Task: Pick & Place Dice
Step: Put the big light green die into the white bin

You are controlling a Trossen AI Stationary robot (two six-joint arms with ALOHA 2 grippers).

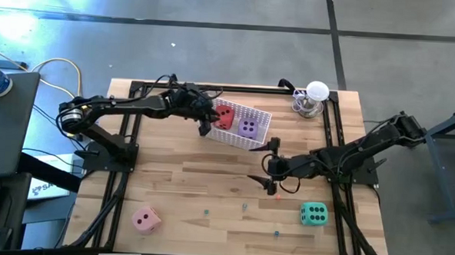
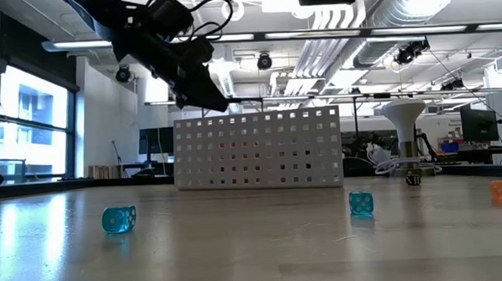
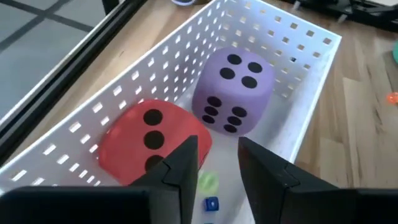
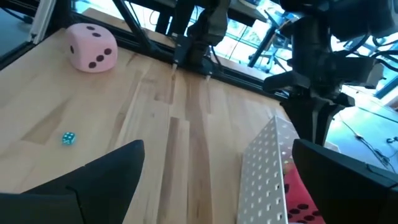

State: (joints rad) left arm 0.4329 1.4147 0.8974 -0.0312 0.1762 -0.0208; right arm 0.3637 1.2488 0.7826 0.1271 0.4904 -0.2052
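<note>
No legible words, brands or numerals are seen in any view. A white sheet (image 1: 46, 187) at the lower left of the high view bears dark lettering that is cut off and cannot be read. Only pip markings are carried by the dice.

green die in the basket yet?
No. In the high view the green die sits on the bare table near the right arm, while the white basket holds the red die and purple die.
</note>
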